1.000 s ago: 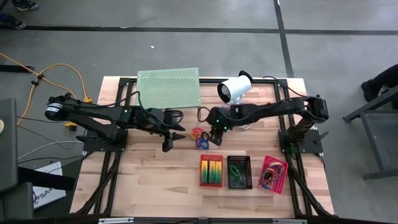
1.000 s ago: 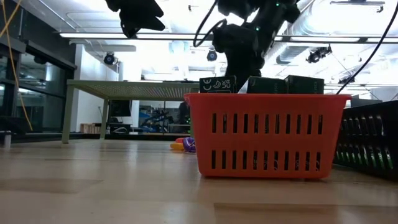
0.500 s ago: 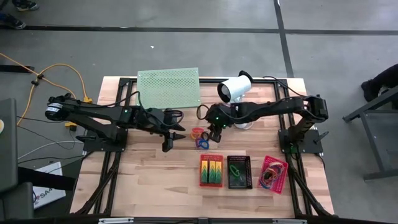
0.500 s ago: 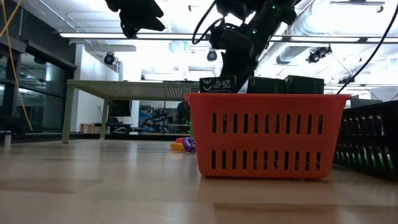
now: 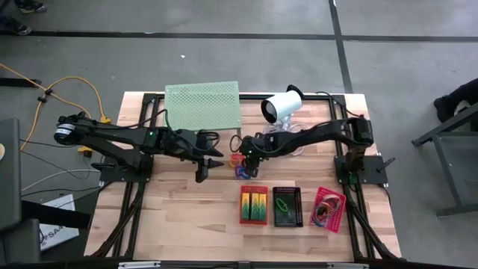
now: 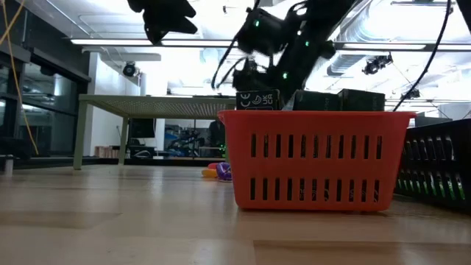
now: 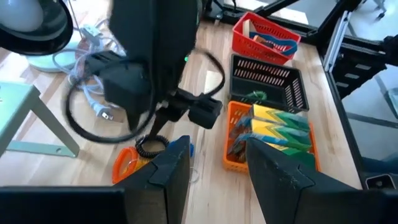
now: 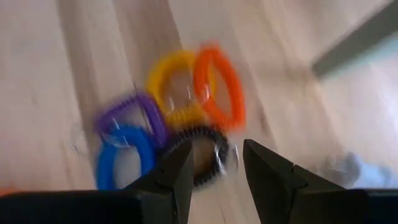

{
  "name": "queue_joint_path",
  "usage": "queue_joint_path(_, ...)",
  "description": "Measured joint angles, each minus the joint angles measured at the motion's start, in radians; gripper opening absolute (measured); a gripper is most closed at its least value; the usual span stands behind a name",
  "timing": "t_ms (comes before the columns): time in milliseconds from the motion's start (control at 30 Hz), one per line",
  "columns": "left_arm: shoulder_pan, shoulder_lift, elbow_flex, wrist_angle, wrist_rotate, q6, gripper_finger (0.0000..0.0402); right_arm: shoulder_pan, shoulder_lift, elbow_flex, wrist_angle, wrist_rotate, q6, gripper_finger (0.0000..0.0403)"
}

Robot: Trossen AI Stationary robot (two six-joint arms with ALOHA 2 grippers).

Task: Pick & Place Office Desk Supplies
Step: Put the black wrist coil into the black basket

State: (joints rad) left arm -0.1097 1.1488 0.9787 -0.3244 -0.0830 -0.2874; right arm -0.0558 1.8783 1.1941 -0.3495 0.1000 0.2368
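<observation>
The left gripper [image 5: 211, 166] hangs left of centre, jaws apart and empty, seemingly waiting. At centre, the right gripper [image 5: 246, 153] sits over the coloured loops [image 5: 239, 166] on the table [image 5: 187, 217], jaws apart around nothing, probably lining up a pick. The loops, orange, yellow, purple, blue and black coils, huddle touching. The red basket [image 5: 254, 204], black basket [image 5: 287, 206] and pink basket [image 5: 327, 210] line the lower right.

A robotics lab: a wooden counter [image 5: 187, 217] on a taped concrete floor [image 5: 224, 60], ceiling strip lights [image 6: 110, 46] beyond it.
</observation>
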Motion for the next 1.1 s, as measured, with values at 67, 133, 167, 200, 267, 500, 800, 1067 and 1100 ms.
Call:
queue_joint_path(67, 0.000, 0.000, 0.000, 0.004, 0.000, 0.000, 0.0152, 0.001, 0.013, -0.002, -0.001, 0.004, 0.000, 0.0128)
queue_joint_path(133, 0.000, 0.000, 0.000, 0.008, 0.000, 0.000, 0.0152, 0.003, 0.026, 0.003, 0.027, 0.003, -0.001, 0.0128)
queue_joint_path(167, 0.000, 0.000, 0.000, 0.014, 0.000, 0.000, 0.0152, 0.003, 0.028, 0.001, 0.014, -0.003, 0.001, 0.0128)
queue_joint_path(200, 0.000, 0.000, 0.000, 0.019, 0.000, 0.000, 0.0152, 0.004, 0.030, -0.002, -0.002, 0.006, -0.001, 0.0128)
queue_joint_path(267, 0.000, 0.000, 0.000, 0.017, 0.000, 0.000, 0.0152, 0.004, 0.043, 0.001, 0.031, 0.001, -0.002, 0.0128)
queue_joint_path(500, 0.000, 0.000, 0.000, 0.022, 0.000, 0.000, 0.0152, 0.004, 0.044, 0.000, 0.025, 0.006, -0.010, 0.0128)
queue_joint_path(800, 0.000, 0.000, 0.000, 0.027, 0.000, 0.000, 0.0152, 0.004, 0.044, 0.000, 0.025, 0.006, -0.024, 0.0128)
queue_joint_path(1067, 0.000, 0.000, 0.000, 0.030, 0.000, 0.000, 0.0152, 0.001, 0.105, 0.002, 0.067, 0.001, -0.024, 0.0128)
queue_joint_path(1100, 0.000, 0.000, 0.000, 0.033, 0.000, 0.000, 0.0152, -0.002, 0.105, 0.001, 0.067, -0.002, -0.023, 0.0128)
